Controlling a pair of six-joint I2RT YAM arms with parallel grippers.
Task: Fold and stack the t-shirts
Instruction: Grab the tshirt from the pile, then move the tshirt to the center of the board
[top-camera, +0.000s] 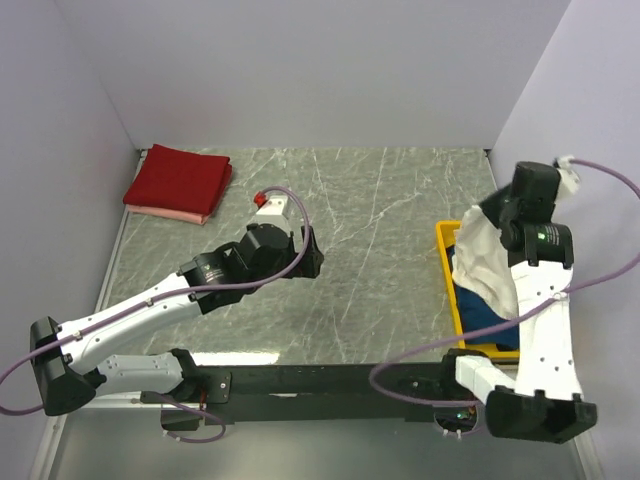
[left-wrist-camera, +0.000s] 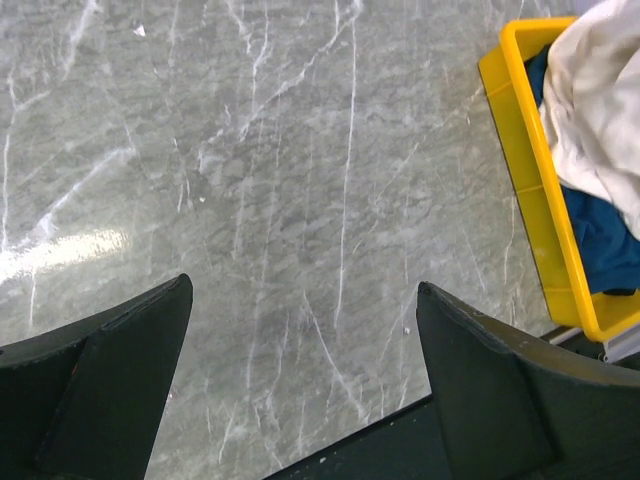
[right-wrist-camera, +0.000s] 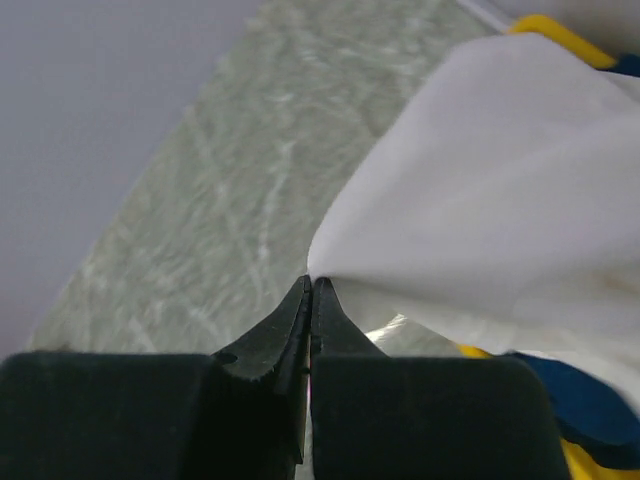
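The cream t-shirt (top-camera: 484, 262) hangs from my right gripper (top-camera: 482, 216), lifted partly out of the yellow bin (top-camera: 446, 236). In the right wrist view the gripper (right-wrist-camera: 311, 282) is shut on a corner of the cream shirt (right-wrist-camera: 480, 180). The navy t-shirt (top-camera: 484, 313) lies in the bin under it and shows in the right wrist view (right-wrist-camera: 585, 400). The dark red t-shirt (top-camera: 177, 177) lies folded on the folded pink one (top-camera: 172, 213) at the far left. My left gripper (top-camera: 312, 256) is open and empty above the table's middle (left-wrist-camera: 300, 285).
The left wrist view shows the bin (left-wrist-camera: 520, 130) with the cream shirt (left-wrist-camera: 600, 100) and navy shirt (left-wrist-camera: 605, 240) at the right. The bin's rim (right-wrist-camera: 550, 25) shows behind the cloth in the right wrist view. Walls enclose the marble table (top-camera: 380, 200) on three sides.
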